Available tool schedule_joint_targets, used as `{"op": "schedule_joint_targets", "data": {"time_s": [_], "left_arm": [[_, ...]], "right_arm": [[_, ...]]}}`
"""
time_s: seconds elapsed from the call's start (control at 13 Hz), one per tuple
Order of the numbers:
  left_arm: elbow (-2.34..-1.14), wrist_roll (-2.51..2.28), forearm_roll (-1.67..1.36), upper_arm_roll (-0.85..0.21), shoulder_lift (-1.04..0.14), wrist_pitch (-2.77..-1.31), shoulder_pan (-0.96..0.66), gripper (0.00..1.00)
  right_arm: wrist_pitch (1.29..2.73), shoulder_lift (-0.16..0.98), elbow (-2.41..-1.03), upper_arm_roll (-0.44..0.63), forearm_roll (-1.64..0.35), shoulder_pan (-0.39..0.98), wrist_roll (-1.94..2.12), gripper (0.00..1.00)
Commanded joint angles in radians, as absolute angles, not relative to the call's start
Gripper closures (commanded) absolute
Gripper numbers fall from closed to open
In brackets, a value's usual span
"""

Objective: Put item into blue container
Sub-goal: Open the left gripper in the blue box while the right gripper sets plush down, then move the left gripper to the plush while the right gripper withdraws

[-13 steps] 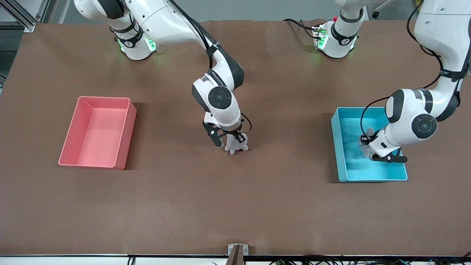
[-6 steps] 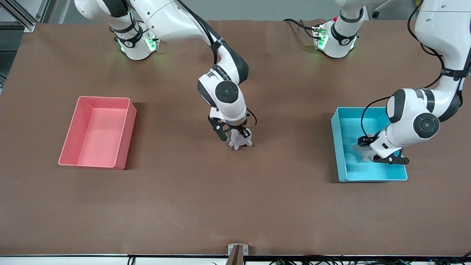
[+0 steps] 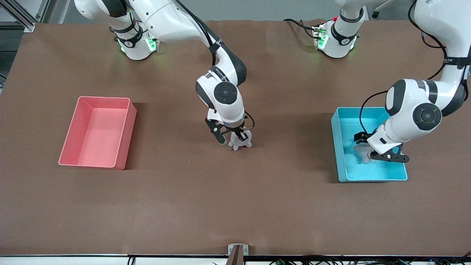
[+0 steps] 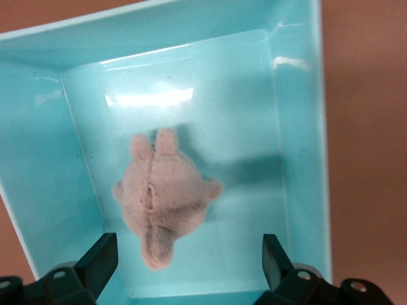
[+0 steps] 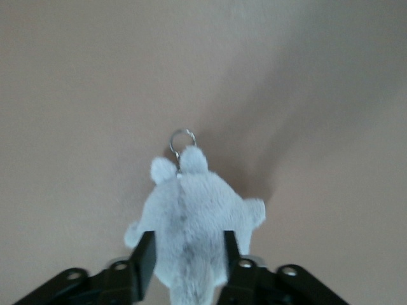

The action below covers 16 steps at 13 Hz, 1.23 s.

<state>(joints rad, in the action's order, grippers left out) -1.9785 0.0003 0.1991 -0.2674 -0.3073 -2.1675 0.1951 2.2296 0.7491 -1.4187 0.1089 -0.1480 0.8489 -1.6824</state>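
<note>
The left gripper [image 3: 381, 149] has its fingers [image 4: 95, 260] spread wide apart, with nothing between them. It hangs over the blue bin [image 3: 336, 147] at the right side of the front picture. A small pinkish soft toy [image 4: 162, 197] lies free on the bottom of that bin, straight under the fingers. So this toy is already where it should be.

The right gripper [image 3: 232, 139] is in the middle of the front picture, low over the brown counter [image 3: 235, 206]. Its fingers [image 5: 145, 257] are at a grey soft toy [image 5: 191, 219]. I cannot tell if they squeeze it or have just let go. The grey toy rests on the counter. It has a little metal ring [image 5: 182, 138] at its head, and its long way points straight away from the fingers.

The blue bin lies well to the right of the grey toy in the front picture. Whether or not the right arm has let this toy go, I think the toy still has to go that way. The pink bin [image 3: 127, 125] sits at the left, with nothing in it.
</note>
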Motion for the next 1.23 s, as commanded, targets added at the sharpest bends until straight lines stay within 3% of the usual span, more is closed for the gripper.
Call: {"op": "schedule_joint_targets", "data": {"time_s": [0.0,0.46,0.92,1.15], "left_arm": [[-1.947,-0.015,0.215,-0.333,-0.267,-2.076,0.195,0.0],[-1.867,-0.309,0.202,-0.57,-0.296,-1.991,0.169,0.0],[-1.732,-0.636,0.207,-0.584,-0.448,-2.014,-0.095,0.0],[-1.723,-0.785,0.215,-0.581,-0.512,-2.11,-0.179,0.0]], "right_arm": [[2.18,0.721,-1.405,0.103,-0.124,0.804,-1.564,0.0],[1.916,0.594,-1.401,0.106,-0.123,0.62,-1.104,0.0],[1.677,0.422,-1.446,0.107,-0.109,0.344,-0.556,0.0],[1.605,0.356,-1.463,0.107,-0.013,0.247,-0.332,0.0]]}}
